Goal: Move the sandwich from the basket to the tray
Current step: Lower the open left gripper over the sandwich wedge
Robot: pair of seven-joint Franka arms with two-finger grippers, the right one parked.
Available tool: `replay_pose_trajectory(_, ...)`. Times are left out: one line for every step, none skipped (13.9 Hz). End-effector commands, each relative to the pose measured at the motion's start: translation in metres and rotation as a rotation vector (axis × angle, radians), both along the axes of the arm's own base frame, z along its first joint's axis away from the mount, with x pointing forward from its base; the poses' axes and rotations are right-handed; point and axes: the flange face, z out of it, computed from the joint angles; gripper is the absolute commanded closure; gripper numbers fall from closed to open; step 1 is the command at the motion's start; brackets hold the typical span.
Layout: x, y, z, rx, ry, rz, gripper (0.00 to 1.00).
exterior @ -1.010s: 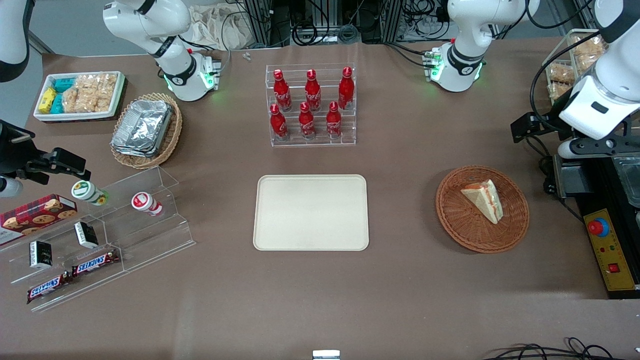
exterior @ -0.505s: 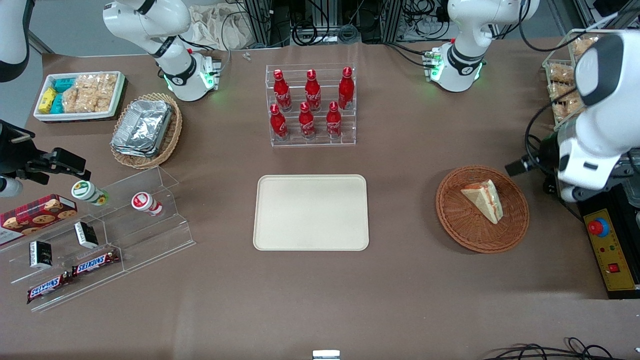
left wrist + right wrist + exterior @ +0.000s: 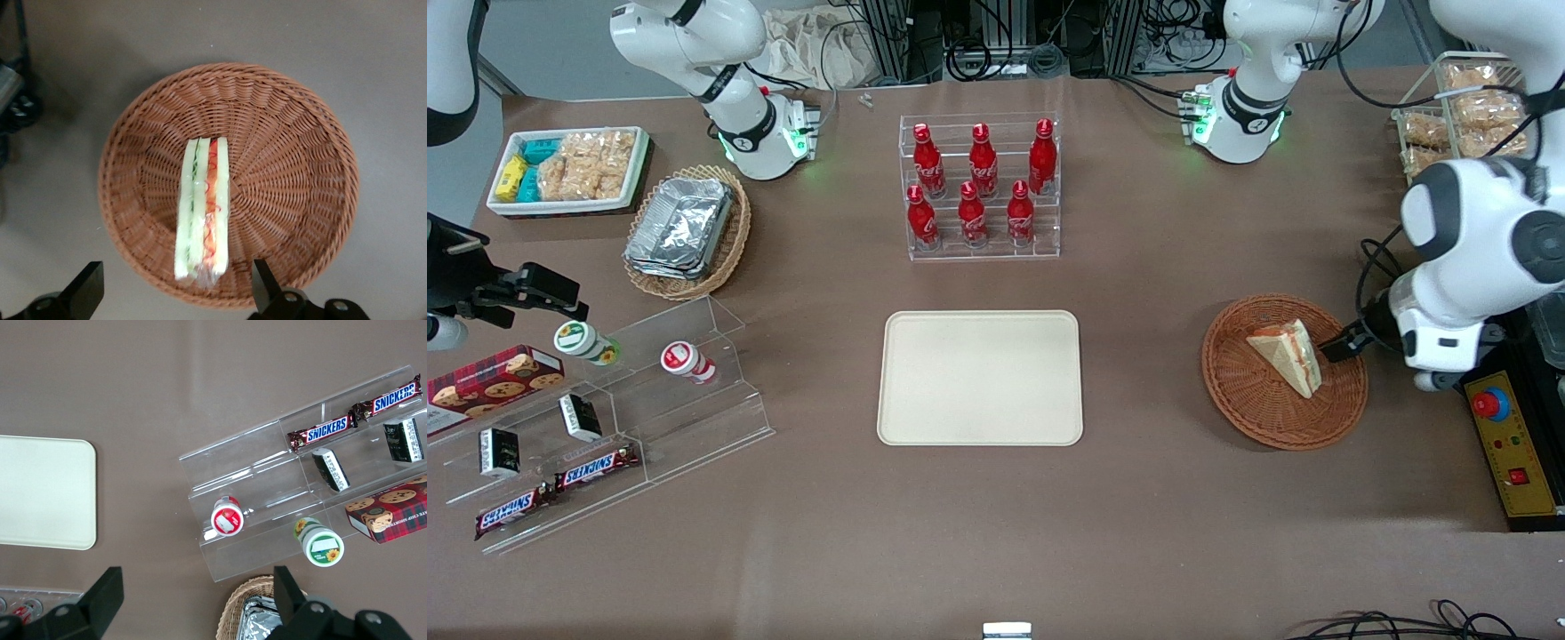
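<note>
A: From the front, where is the gripper (image 3: 1343, 345)?
B: Above the basket (image 3: 1285, 372) rim, just beside the sandwich (image 3: 1287, 353); the tray (image 3: 980, 377) lies well apart, toward the parked arm.
A: And at the wrist?
B: Fingers (image 3: 85, 292) spread wide, sandwich (image 3: 203, 208) lying in the basket (image 3: 229, 183) between their line, untouched.

Sandwich (image 3: 1286, 355) in basket (image 3: 1249, 399); pincer (image 3: 175, 292) above, fingers spread; tray (image 3: 980, 377) apart.

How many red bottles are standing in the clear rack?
6. Three stand on the upper step and three on the lower step, nearer the camera. None seems hidden. The open pincer hovers over the basket.
</note>
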Motion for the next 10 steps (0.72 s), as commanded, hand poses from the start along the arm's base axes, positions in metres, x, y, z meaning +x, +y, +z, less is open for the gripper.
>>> replay_pose_trajectory(-0.015, -0.006, -0.040, 0.004, -0.029, 0.027, 0.00)
replay_pose_trajectory(-0.017, -0.009, -0.057, 0.002, -0.035, 0.024, 0.00)
replay_pose_trajectory(-0.018, -0.010, -0.069, 0.001, -0.028, 0.023, 0.00)
replay_pose_trajectory(-0.019, -0.017, -0.079, 0.000, -0.011, 0.013, 0.00)
replay_pose_trajectory(-0.020, -0.019, -0.084, 0.001, -0.002, 0.007, 0.00)
replay_pose_trajectory(-0.019, -0.019, -0.092, 0.002, 0.003, 0.004, 0.00)
replay_pose_trajectory(-0.019, -0.019, -0.102, 0.001, 0.004, 0.003, 0.04)
replay_pose_trajectory(-0.018, -0.023, -0.107, 0.000, -0.003, -0.004, 0.27)
replay_pose_trajectory(-0.019, -0.025, -0.110, 0.000, 0.001, -0.010, 0.68)
replay_pose_trajectory(-0.019, -0.025, -0.110, 0.000, 0.001, -0.010, 0.93)
